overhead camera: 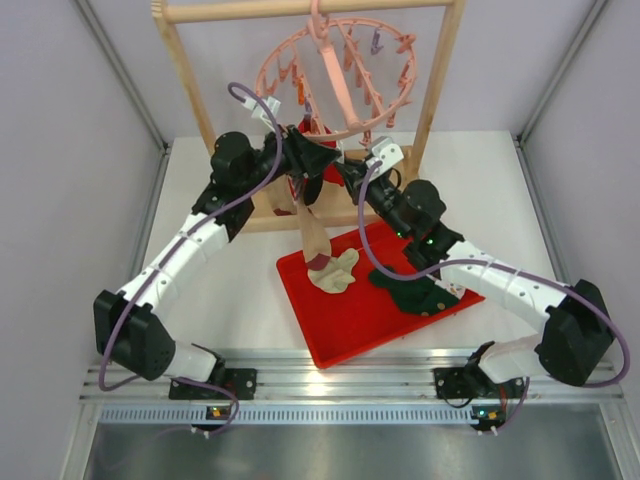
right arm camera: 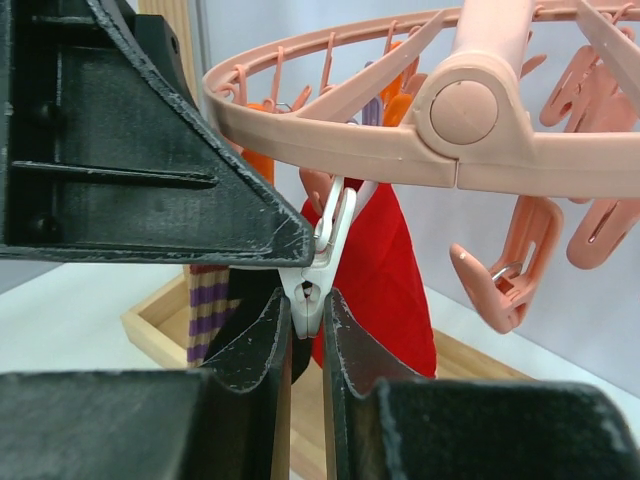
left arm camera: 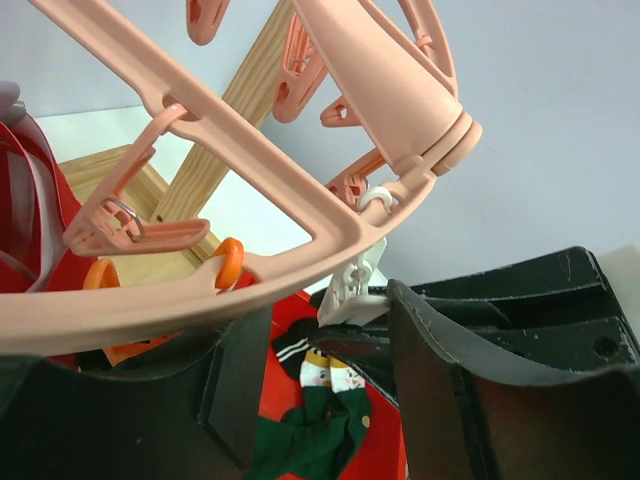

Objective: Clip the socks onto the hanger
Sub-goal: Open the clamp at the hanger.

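Bright, even light is filling all three views.

From above, the white table is carrying only soft, pale shadows beside the red tray. At the left wrist, the black fingers of the left gripper are sinking into dark blur while the pink hanger is looking crisp. At the right wrist, the right gripper and its white peg are showing sharply; farther pegs are looking softer.

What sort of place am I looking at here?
Probably a robotics lab test cell, not a home: two robot arms bolted to an aluminium rail, a white table walled by plain panels, and a pink hanger on a wooden rack.
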Action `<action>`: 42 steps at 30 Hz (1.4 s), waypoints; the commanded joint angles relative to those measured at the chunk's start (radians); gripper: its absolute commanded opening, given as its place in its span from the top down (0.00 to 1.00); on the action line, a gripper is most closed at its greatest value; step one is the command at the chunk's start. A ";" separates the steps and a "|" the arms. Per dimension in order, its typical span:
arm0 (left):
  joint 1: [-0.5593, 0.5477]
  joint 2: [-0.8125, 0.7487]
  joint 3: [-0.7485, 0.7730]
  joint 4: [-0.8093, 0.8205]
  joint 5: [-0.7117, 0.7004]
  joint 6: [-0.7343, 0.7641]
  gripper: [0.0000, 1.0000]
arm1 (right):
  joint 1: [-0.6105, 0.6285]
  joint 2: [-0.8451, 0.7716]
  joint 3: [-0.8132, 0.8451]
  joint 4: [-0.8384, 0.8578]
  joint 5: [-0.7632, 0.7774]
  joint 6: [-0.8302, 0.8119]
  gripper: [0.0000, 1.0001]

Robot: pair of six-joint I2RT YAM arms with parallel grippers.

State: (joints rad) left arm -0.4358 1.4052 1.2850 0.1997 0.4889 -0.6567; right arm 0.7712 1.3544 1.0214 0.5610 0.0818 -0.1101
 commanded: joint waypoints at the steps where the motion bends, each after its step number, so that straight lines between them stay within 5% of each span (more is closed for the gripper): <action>1: -0.004 0.011 0.051 0.093 -0.009 -0.024 0.46 | 0.033 -0.043 -0.014 0.000 -0.045 -0.014 1.00; 5: -0.001 0.015 0.039 0.119 0.017 -0.032 0.64 | 0.030 -0.049 -0.006 -0.018 -0.071 -0.005 1.00; 9: 0.008 0.023 0.036 0.141 0.072 -0.046 0.82 | -0.003 -0.064 0.012 -0.100 -0.224 0.050 0.77; 14: 0.019 0.037 0.045 0.168 0.172 -0.073 0.86 | -0.121 -0.044 0.066 -0.196 -0.523 0.199 0.58; 24: 0.080 0.077 0.004 0.354 0.310 -0.204 0.85 | -0.254 0.069 0.138 -0.046 -0.849 0.527 0.59; 35: 0.095 0.100 -0.004 0.423 0.375 -0.236 0.88 | -0.271 0.112 0.166 0.046 -0.843 0.677 0.52; 42: 0.104 0.104 -0.015 0.448 0.378 -0.254 0.89 | -0.294 0.071 0.096 0.105 -0.679 0.745 0.51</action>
State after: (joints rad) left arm -0.3351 1.5040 1.2755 0.5449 0.8421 -0.8948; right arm 0.4892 1.4628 1.1316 0.5709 -0.6857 0.5854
